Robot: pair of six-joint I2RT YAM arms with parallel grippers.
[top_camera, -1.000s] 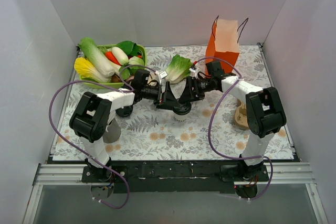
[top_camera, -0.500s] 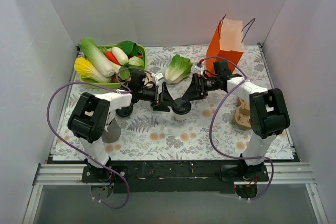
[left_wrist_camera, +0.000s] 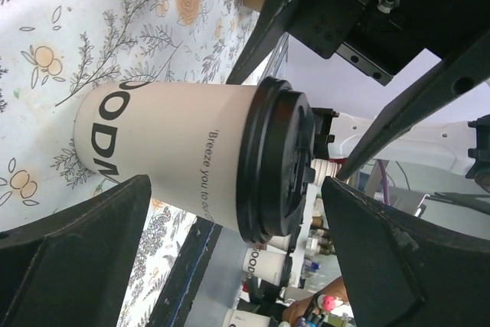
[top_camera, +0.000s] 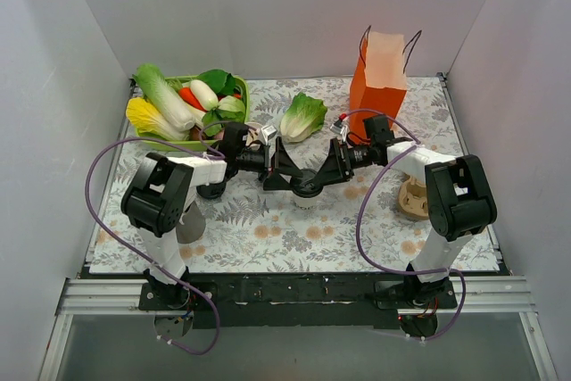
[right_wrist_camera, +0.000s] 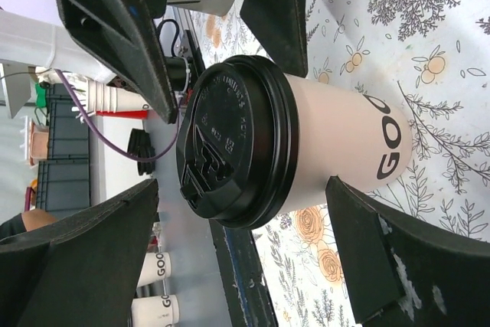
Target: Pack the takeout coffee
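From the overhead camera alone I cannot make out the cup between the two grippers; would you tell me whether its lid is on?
Observer: Yes. The right wrist view shows the black lid seated on the white cup.
Operator: Thank you. Is the left gripper closed on it?
Observer: No. In its own wrist view the left gripper is wide open, with the cup ahead of it.
Operator: And the other one, if you would?
Observer: The right gripper is wide open too, so neither has clamped the cup.
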